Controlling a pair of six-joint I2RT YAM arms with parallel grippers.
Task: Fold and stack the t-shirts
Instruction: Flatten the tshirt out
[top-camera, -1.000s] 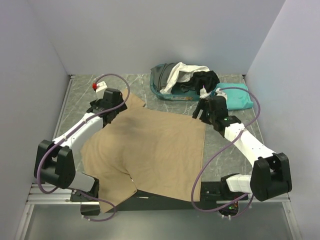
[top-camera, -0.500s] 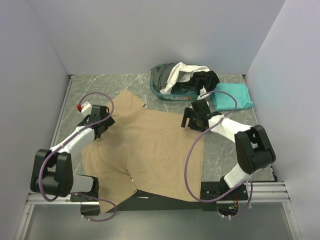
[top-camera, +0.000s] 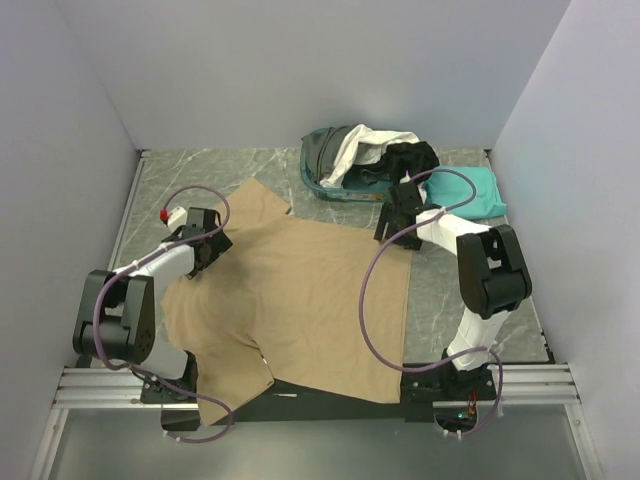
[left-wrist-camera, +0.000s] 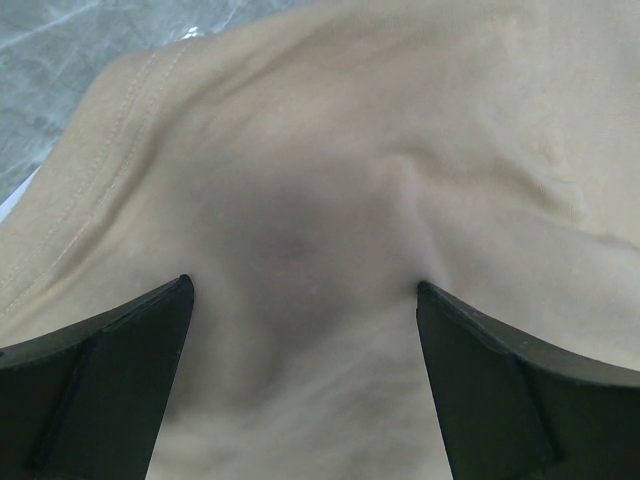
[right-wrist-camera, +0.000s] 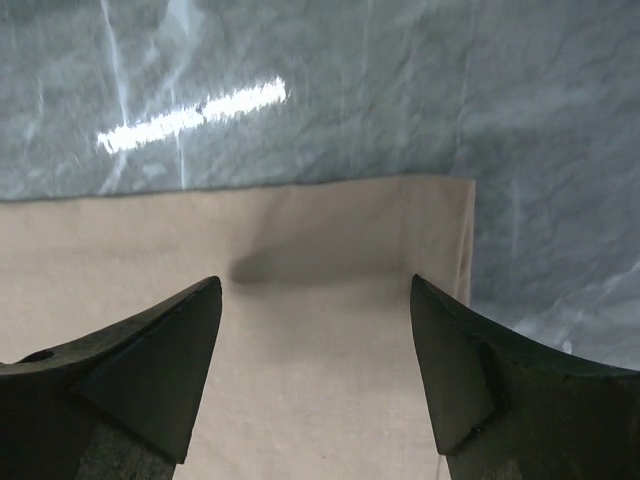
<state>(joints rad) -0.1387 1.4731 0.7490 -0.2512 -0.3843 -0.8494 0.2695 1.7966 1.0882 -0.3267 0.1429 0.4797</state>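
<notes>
Near edge: the tan t-shirt (top-camera: 300, 300) lies spread flat over most of the table (top-camera: 170, 175). Its nearest edge overhangs the table's near edge between the two arm bases.

Left side: the left gripper (top-camera: 203, 255) sits low over the shirt's left part, near its outer edge. In the wrist view its fingers (left-wrist-camera: 110, 380) stand wide apart, with only tan cloth showing between them and nothing gripped. The cloth there carries a soft ridge and a stitched hem at upper left. Whether the fingertips touch the cloth cannot be told.

Right side: the right gripper (top-camera: 392, 225) is at the shirt's far right corner. Its fingers (right-wrist-camera: 150, 370) are spread, also gripping nothing. The corner of the shirt lies flat between them, with its straight edges ending on bare grey marbled surface. A small shadow falls on the cloth just beyond the fingertips.

Far side: a teal basket (top-camera: 318, 185) stands beyond the tan shirt. It holds a dark grey t-shirt (top-camera: 325, 150), a white t-shirt (top-camera: 355, 145) draped over its rim and a black t-shirt (top-camera: 412, 157) bunched at its right end. Just right of the basket, a teal t-shirt (top-camera: 475, 192) lies folded on the table, apart from the tan one.
</notes>
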